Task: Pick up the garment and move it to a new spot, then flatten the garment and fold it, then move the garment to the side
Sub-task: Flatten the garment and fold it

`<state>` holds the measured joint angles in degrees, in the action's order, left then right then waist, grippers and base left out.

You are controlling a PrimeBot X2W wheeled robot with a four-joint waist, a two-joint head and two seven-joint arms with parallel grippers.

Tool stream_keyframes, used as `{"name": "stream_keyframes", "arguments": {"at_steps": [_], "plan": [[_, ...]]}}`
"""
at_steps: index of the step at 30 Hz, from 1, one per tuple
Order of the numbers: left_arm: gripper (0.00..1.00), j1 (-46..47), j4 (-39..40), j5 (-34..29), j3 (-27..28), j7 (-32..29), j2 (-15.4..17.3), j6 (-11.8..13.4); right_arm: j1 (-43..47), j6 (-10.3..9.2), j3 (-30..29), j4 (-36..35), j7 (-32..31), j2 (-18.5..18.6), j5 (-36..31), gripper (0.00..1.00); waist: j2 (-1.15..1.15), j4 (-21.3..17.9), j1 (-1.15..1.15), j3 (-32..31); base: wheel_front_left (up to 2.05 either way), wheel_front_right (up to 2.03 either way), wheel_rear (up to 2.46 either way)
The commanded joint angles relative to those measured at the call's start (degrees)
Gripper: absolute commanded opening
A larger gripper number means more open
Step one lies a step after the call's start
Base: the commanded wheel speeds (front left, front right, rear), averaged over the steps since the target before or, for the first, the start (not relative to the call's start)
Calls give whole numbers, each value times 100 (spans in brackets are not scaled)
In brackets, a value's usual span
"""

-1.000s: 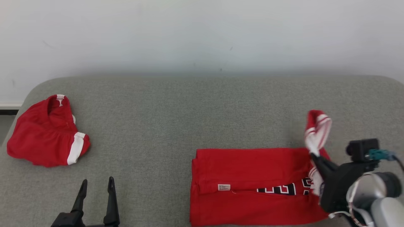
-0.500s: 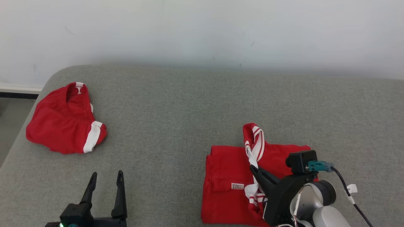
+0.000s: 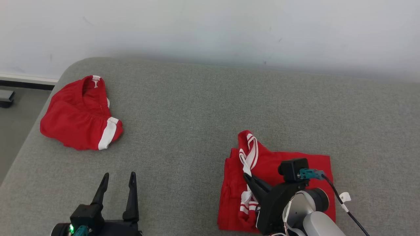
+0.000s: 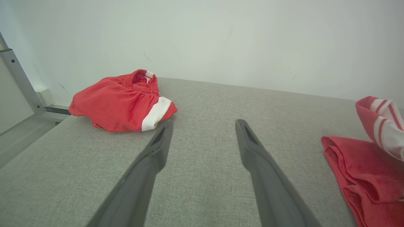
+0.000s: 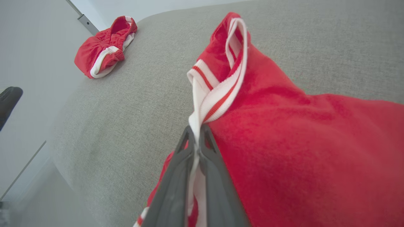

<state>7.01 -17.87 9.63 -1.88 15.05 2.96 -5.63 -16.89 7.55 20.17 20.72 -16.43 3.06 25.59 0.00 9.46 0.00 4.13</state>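
The garment (image 3: 288,164), a red top with white striped trim, lies folded over itself on the grey cushion at the lower right. My right gripper (image 3: 246,175) is shut on its white trim and holds that edge lifted above the left half of the cloth; the pinch is plain in the right wrist view, where the garment (image 5: 300,151) hangs from the gripper (image 5: 196,129). My left gripper (image 3: 118,178) stands open at the lower left over bare cushion, its fingers (image 4: 157,148) apart with nothing between them. The garment's left edge (image 4: 359,176) shows there too.
A second red piece with a white band (image 3: 80,114) lies bunched at the cushion's far left corner, also as the red piece (image 4: 123,101) and the red piece (image 5: 104,47). The grey cushion (image 3: 197,114) ends at a white wall behind; floor drops off at the left edge.
My right gripper has carried the trimmed edge leftwards across the garment, folding the right part over the left. The head camera has turned, shifting the whole picture right. The left gripper stays open.
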Motion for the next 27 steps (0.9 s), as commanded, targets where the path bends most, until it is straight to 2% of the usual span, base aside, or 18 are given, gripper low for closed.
{"name": "stream_keyframes", "arguments": {"at_steps": [1,8,9,10,14,19,27], "plan": [[100,45,-17,10,-9,17,-10,-30,-80,-15,66,47,73,-23,83,0,0,23,0,17,0,0,0],[100,103,-73,56,-49,17,-11,-26,-279,-15,316,439,370,-21,330,0,0,70,0,46,0,0,0],[100,111,-79,55,-50,17,-11,-27,-316,-15,320,505,424,-20,278,40,0,71,0,47,0,0,0],[100,115,-86,56,-47,17,-12,-27,-333,-15,334,565,454,-21,271,100,0,70,0,45,0,0,0],[100,68,-104,45,-3,17,-11,-23,-483,-15,211,642,840,-18,85,100,0,17,0,4,0,0,0],[100,-36,-64,12,72,17,-11,-17,-556,-15,-303,594,1315,-12,-269,100,0,-111,0,-90,0,0,0],[100,-210,37,-69,183,17,7,9,-336,-15,-1015,201,1631,238,-594,100,0,-394,0,-233,0,0,0]]}}
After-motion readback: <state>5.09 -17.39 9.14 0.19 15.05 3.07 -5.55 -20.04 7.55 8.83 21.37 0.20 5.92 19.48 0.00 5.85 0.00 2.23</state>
